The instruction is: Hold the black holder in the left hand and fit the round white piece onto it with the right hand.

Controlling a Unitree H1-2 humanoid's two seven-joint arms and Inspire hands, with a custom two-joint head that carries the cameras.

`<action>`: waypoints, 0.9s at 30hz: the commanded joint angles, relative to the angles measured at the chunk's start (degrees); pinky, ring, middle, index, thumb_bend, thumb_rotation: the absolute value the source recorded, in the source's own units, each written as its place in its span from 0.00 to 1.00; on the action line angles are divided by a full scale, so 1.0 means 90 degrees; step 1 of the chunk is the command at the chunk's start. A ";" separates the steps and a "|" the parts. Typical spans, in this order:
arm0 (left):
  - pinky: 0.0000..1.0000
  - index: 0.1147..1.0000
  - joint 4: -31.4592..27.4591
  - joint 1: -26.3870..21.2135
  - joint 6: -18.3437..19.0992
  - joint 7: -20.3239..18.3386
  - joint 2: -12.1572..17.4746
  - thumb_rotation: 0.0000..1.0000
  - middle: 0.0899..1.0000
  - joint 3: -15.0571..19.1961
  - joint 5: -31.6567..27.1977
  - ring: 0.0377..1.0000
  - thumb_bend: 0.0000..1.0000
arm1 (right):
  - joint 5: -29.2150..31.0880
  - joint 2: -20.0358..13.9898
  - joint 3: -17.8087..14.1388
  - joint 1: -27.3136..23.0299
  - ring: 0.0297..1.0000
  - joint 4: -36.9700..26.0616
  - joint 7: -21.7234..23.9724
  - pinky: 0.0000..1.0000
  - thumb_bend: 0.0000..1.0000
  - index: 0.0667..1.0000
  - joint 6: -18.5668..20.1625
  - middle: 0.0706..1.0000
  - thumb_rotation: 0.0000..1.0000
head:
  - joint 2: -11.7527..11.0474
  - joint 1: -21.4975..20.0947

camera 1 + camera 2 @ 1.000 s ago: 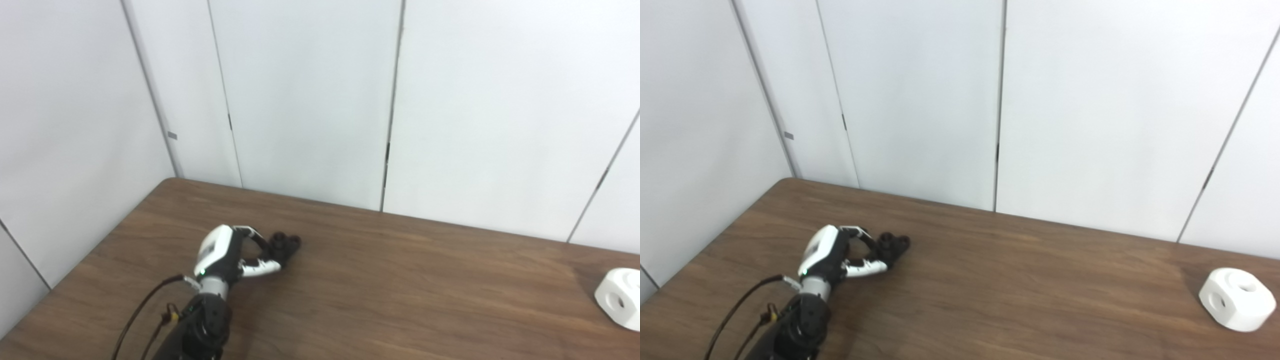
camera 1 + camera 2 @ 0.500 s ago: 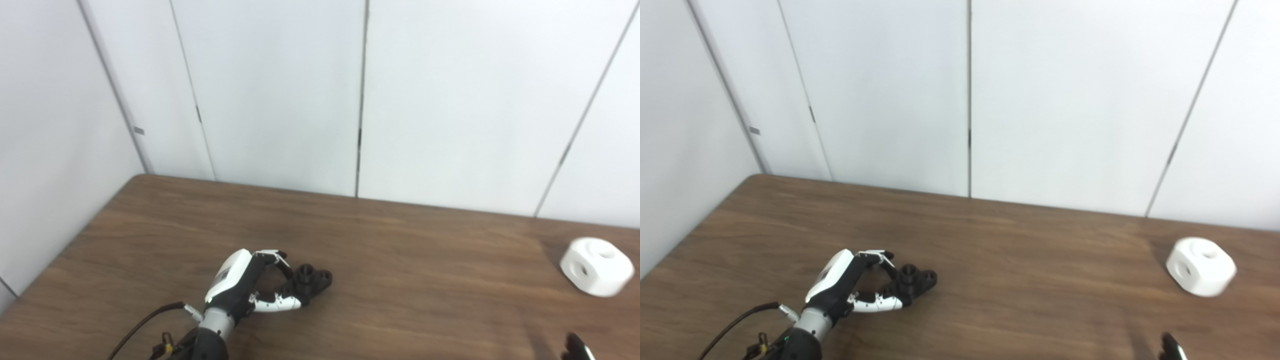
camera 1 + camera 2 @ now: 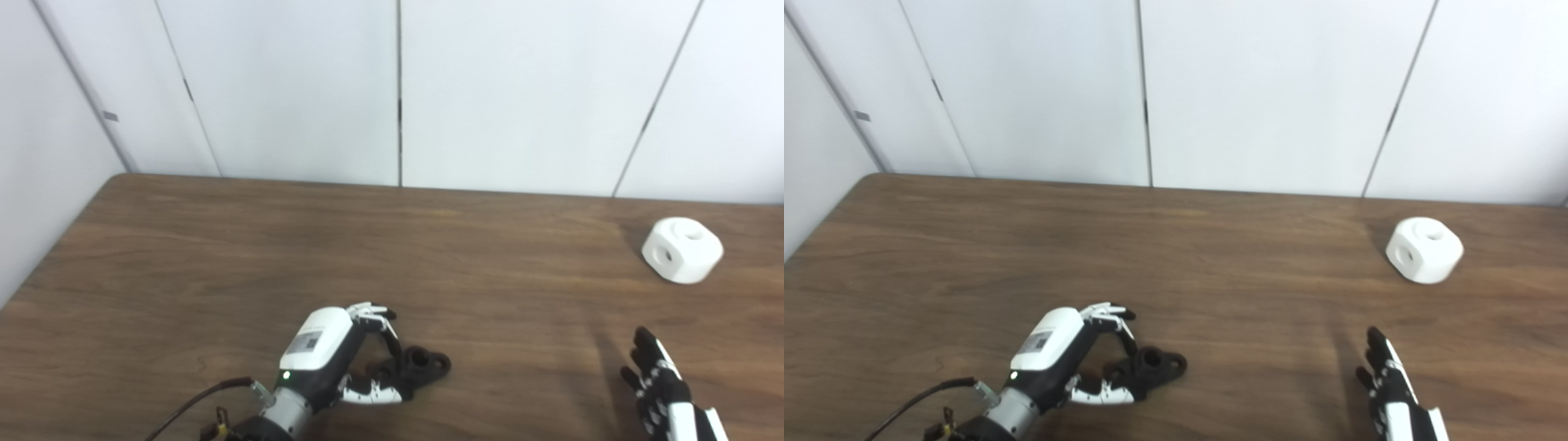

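The black holder point(image 3: 422, 365) lies on the brown table point(image 3: 245, 245) near the front, left of centre. My left hand point(image 3: 334, 355) is shut on its left end, fingers curled over the top and the thumb underneath. The round white piece point(image 3: 682, 250), with holes in its top and side, sits by itself at the far right of the table. My right hand point(image 3: 658, 387) comes up at the bottom right corner, open with fingers stretched out. It holds nothing and is well short of the white piece. In the right eye view, the holder point(image 3: 1154, 366) and the white piece point(image 3: 1424, 250) show the same.
White wall panels point(image 3: 398, 92) stand right behind the table's far edge. The table's left edge runs diagonally at the left point(image 3: 55, 251). A black cable point(image 3: 190, 404) trails from my left wrist.
The camera has swung right and down, so the whole scene has shifted. My right hand has come up into view at the bottom right. The left hand keeps its hold on the holder.
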 commanded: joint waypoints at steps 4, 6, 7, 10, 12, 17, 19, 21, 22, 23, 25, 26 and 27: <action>0.93 0.42 -0.0069 0.0282 -0.0254 -0.0447 -0.0076 0.05 0.79 -0.0393 0.0537 0.88 0.52 | -0.0071 0.0524 0.0105 0.0132 0.98 -0.0404 -0.0130 0.95 0.62 0.94 0.0054 0.97 1.00 | 0.0097 -0.0099; 0.94 0.42 -0.0062 0.0335 -0.0393 -0.0460 -0.0086 0.05 0.79 -0.0456 0.0562 0.88 0.52 | -0.0087 0.0550 0.0133 0.0124 0.98 -0.0458 -0.0167 0.95 0.62 0.94 0.0120 0.96 0.99 | 0.0168 -0.0178; 0.95 0.42 -0.0051 0.0361 -0.0468 -0.0465 -0.0090 0.05 0.79 -0.0504 0.0586 0.88 0.52 | -0.0116 0.0556 0.0148 0.0121 0.98 -0.0479 -0.0184 0.96 0.62 0.94 0.0153 0.96 1.00 | 0.0172 -0.0186; 0.98 0.42 -0.0029 0.0398 -0.0608 -0.0539 -0.0085 0.05 0.80 -0.0611 0.0655 0.90 0.52 | -0.0153 0.0569 0.0188 0.0109 0.99 -0.0523 -0.0233 0.96 0.64 0.94 0.0230 0.97 1.00 | 0.0226 -0.0250; 0.99 0.42 0.0006 0.0395 -0.0723 -0.0607 -0.0076 0.05 0.81 -0.0652 0.0617 0.91 0.52 | -0.0170 0.0580 0.0212 0.0095 0.99 -0.0562 -0.0269 0.96 0.65 0.93 0.0299 0.97 1.00 | 0.0255 -0.0296; 1.00 0.42 0.0026 0.0393 -0.0848 -0.0818 -0.0086 0.05 0.84 -0.0696 0.0601 0.94 0.52 | -0.0187 0.0556 0.0269 0.0066 0.99 -0.0616 -0.0327 0.98 0.65 0.93 0.0357 0.97 1.00 | 0.0306 -0.0373; 1.00 0.42 0.0037 0.0410 -0.0869 -0.0853 -0.0111 0.05 0.84 -0.0705 0.0607 0.94 0.52 | -0.0189 0.0559 0.0283 0.0053 0.99 -0.0639 -0.0351 0.97 0.65 0.93 0.0388 0.97 1.00 | 0.0321 -0.0398; 1.00 0.42 0.0064 0.0418 -0.0908 -0.0831 -0.0123 0.05 0.84 -0.0712 0.0614 0.94 0.52 | -0.0217 0.0549 0.0294 0.0034 0.99 -0.0662 -0.0360 0.97 0.65 0.93 0.0432 0.97 1.00 | 0.0370 -0.0442; 1.00 0.42 0.0079 0.0420 -0.0929 -0.0817 -0.0120 0.05 0.83 -0.0712 0.0612 0.94 0.52 | -0.0223 0.0540 0.0298 0.0026 0.99 -0.0673 -0.0359 0.97 0.65 0.93 0.0460 0.97 1.00 | 0.0370 -0.0442; 1.00 0.42 0.0091 0.0423 -0.0944 -0.0809 -0.0113 0.05 0.83 -0.0710 0.0614 0.94 0.52 | -0.0237 0.0526 0.0303 0.0018 0.99 -0.0683 -0.0356 0.97 0.65 0.93 0.0491 0.97 1.00 | 0.0370 -0.0442; 1.00 0.42 0.0114 0.0429 -0.0970 -0.0797 -0.0091 0.05 0.83 -0.0689 0.0608 0.93 0.52 | -0.0263 0.0491 0.0307 0.0005 0.99 -0.0696 -0.0346 0.97 0.65 0.93 0.0522 0.97 1.00 | 0.0370 -0.0442; 1.00 0.42 0.0124 0.0428 -0.0968 -0.0806 -0.0085 0.05 0.83 -0.0672 0.0604 0.93 0.52 | -0.0277 0.0479 0.0304 -0.0004 0.99 -0.0697 -0.0346 0.97 0.65 0.92 0.0532 0.97 1.00 | 0.0382 -0.0467; 1.00 0.42 0.0123 0.0421 -0.0956 -0.0838 -0.0074 0.05 0.83 -0.0655 0.0602 0.94 0.52 | -0.0276 0.0468 0.0297 -0.0008 0.99 -0.0699 -0.0344 0.97 0.66 0.92 0.0532 0.97 1.00 | 0.0382 -0.0467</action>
